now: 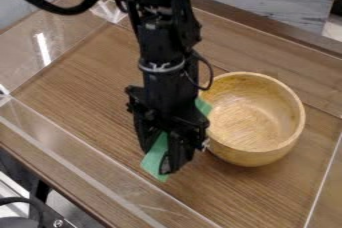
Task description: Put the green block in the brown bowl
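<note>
The flat, matte green rectangular block point(158, 158) is only partly visible, since the black, jointed metal gripper point(173, 150) covers its middle; one green end shows at the fingertips and another patch of green shows beside the bowl. The top of the black robot arm point(160, 32) is cut off by the upper edge of the view, and a black cable loops out of the frame at the upper left. The near side of the round, light-brown wooden bowl point(254, 118) is in full view, but its left rim lies close behind the arm, and whether the two touch is hard to make out. The arm comes down from the top, roughly upright, with the gripper pointing down toward the brown wooden tabletop point(251, 186). The gripper's fingers are pressed together on the green block, pinching it around its middle. The block slants, its lower end toward the near side of the table, outside the bowl and to the left of it in the view. Whether that lower end touches the tabletop cannot be told.
</note>
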